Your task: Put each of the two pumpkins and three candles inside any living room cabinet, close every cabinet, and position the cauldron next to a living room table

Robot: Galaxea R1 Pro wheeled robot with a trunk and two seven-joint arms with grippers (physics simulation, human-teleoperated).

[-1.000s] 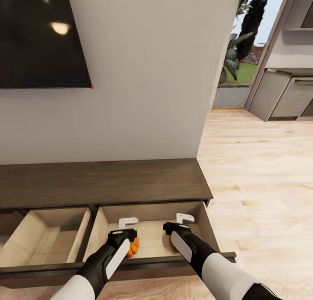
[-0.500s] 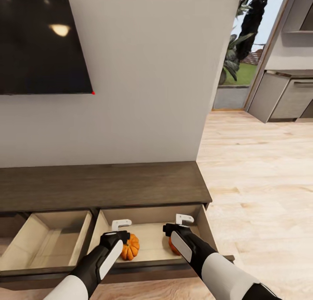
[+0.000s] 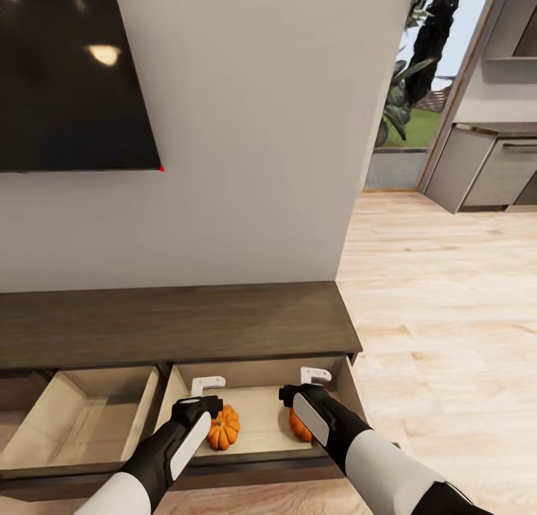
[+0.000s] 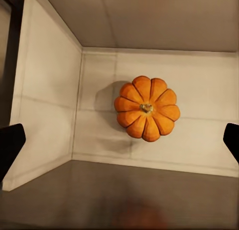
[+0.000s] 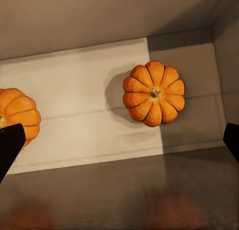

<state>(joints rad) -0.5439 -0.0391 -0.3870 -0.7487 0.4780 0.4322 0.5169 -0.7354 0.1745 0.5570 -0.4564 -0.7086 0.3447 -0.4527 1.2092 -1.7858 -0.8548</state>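
Inside the cabinet drawer, two ribbed orange pumpkins apart, left hand and right hand released above

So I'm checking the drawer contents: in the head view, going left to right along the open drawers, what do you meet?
Empty left drawer → left hand → left pumpkin → right pumpkin → right hand.
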